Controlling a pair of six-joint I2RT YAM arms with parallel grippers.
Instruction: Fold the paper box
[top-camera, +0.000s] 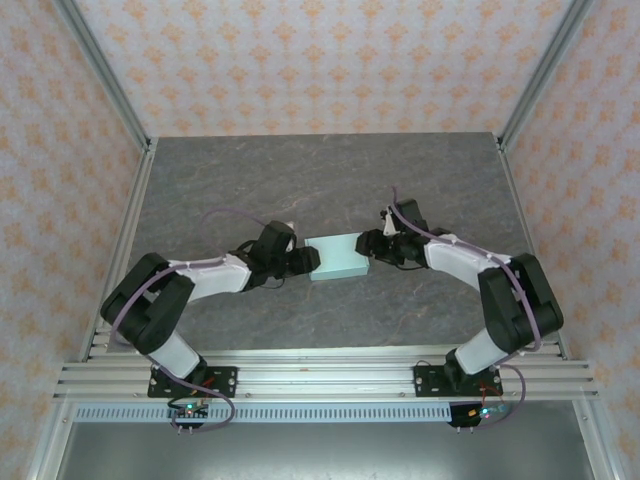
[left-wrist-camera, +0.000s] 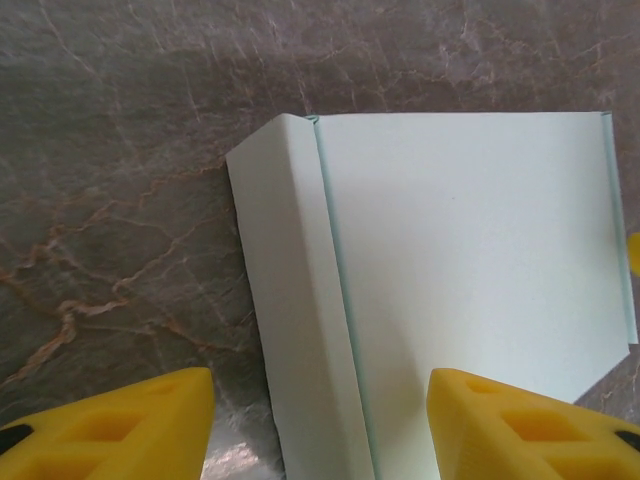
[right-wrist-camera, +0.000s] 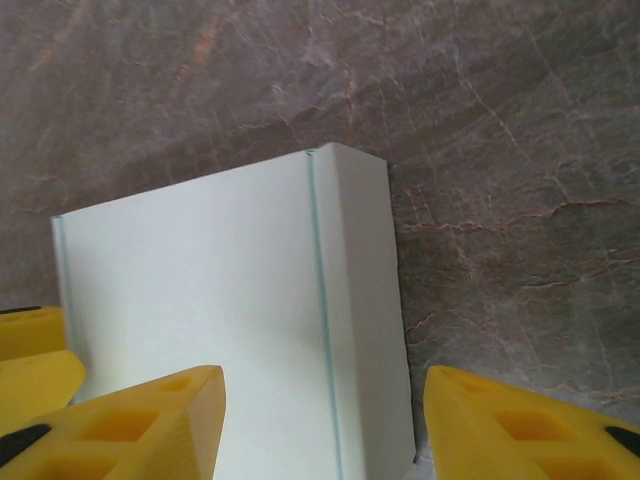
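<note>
The paper box (top-camera: 338, 258) is a pale mint-green closed rectangular box lying flat in the middle of the grey table (top-camera: 320, 180). My left gripper (top-camera: 308, 260) is at its left end and my right gripper (top-camera: 368, 243) at its right end. In the left wrist view the box (left-wrist-camera: 450, 280) runs down between the yellow fingers (left-wrist-camera: 130, 420), and the left gripper (left-wrist-camera: 320, 400) is open, straddling a short edge without pinching it. In the right wrist view the box (right-wrist-camera: 220, 300) shows the same way, with the right gripper (right-wrist-camera: 320, 400) open over its edge.
Metal frame posts (top-camera: 120, 100) and patterned walls close in the table on three sides. The aluminium rail (top-camera: 320, 375) that carries both arm bases runs along the near edge. Bare marbled tabletop lies behind and in front of the box.
</note>
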